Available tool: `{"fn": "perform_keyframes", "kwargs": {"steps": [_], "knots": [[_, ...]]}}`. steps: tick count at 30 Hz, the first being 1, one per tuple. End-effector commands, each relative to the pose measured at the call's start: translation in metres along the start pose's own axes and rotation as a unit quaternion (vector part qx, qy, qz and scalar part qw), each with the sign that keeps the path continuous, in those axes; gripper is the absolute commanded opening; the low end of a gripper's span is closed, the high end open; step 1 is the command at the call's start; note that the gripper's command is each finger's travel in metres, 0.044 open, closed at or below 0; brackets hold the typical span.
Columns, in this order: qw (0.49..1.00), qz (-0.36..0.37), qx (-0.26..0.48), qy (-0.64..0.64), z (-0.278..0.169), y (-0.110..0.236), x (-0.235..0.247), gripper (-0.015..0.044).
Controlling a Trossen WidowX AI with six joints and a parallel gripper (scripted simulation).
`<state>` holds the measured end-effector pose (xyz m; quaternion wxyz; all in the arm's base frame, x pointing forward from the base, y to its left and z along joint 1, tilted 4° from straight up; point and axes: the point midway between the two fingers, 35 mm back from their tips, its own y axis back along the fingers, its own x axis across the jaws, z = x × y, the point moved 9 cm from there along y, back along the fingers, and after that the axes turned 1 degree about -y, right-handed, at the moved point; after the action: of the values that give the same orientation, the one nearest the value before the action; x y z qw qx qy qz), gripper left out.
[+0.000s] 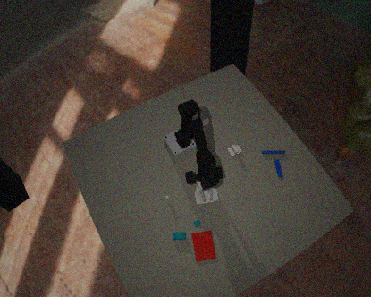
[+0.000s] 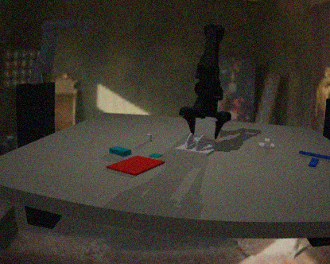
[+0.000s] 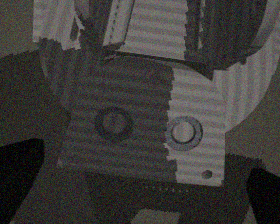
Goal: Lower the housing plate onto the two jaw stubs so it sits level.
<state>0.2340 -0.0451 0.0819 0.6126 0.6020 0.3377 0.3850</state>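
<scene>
The housing plate [image 3: 200,105] lies face-on in the wrist view, half in shadow, with a round stub end inside each of its two ring-edged holes. It looks flat there; whether it is fully down cannot be told. Curved jaw parts [image 3: 253,90] reach out beside it. The white fixture [image 1: 206,196] [image 2: 207,151] stands under the hand, with upright pale fins at its front. My gripper [image 2: 204,133] [image 3: 148,165] is open and empty, its black fingers wide on either side of the plate. A pale panel shows between the fingers in the exterior view; what it is is unclear.
A red square [image 1: 204,246] [image 2: 136,165], a teal block [image 1: 179,235] [image 2: 120,151] and a smaller teal piece [image 1: 198,224] [image 2: 156,155] lie in front. A white cylinder [image 2: 149,137] stands left. A white cluster [image 1: 234,150] [image 2: 266,143] and two blue bars [image 1: 274,152] [image 1: 279,169] lie right.
</scene>
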Motion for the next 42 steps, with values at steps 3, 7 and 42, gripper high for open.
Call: {"fn": "perform_keyframes", "kwargs": {"steps": [3, 7, 42], "knots": [[1.0, 0.005, -0.011, 0.0, -0.002, 0.047, 0.0, 0.044], [1.0, 0.004, -0.015, -0.002, 0.0, 0.041, 0.0, 0.044], [1.0, 0.004, -0.01, 0.0, -0.039, 0.097, -0.015, 0.044]]}}
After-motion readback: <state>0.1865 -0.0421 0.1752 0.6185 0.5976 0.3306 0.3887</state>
